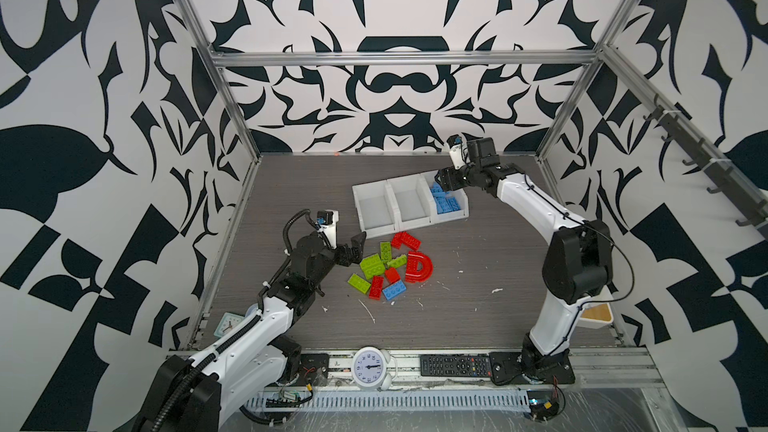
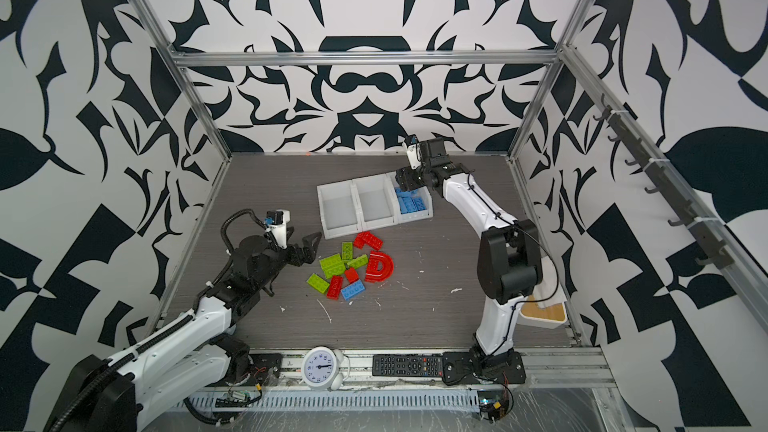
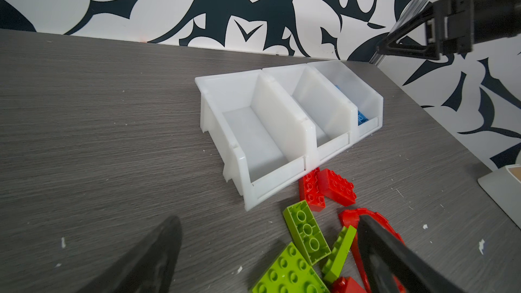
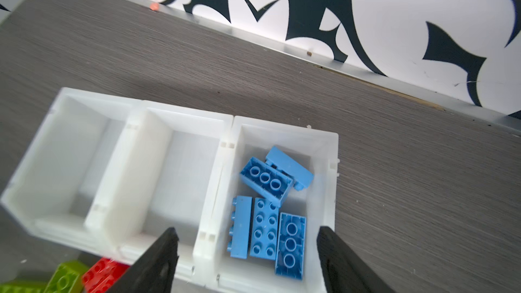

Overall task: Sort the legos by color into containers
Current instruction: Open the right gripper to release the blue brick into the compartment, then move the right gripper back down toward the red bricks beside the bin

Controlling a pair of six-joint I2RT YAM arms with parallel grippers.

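Toward the far edge of the desk (image 1: 478, 276), right gripper (image 4: 246, 231) hung over the end bin (image 4: 284, 124) of the containers (image 1: 374, 205), fingers apart with nothing between them; five blue bricks (image 4: 265, 221) lay inside. Left gripper (image 1: 357, 248) stood wide open beside the loose legos (image 1: 388, 268) mid-desk. Bricks judged light, rigid, slick: pinch across flat sides. Pile crowded; bare desk lay toward the right edge.

Far end of the blue legos (image 1: 446, 203) in your right container (image 1: 453, 216): covered by the right gripper (image 1: 439, 181). Near left, the left arm (image 1: 266, 317) hides most of the square clock (image 1: 226, 324); the right arm (image 1: 557, 313) hides part of the wooden-lidded box (image 1: 598, 312).
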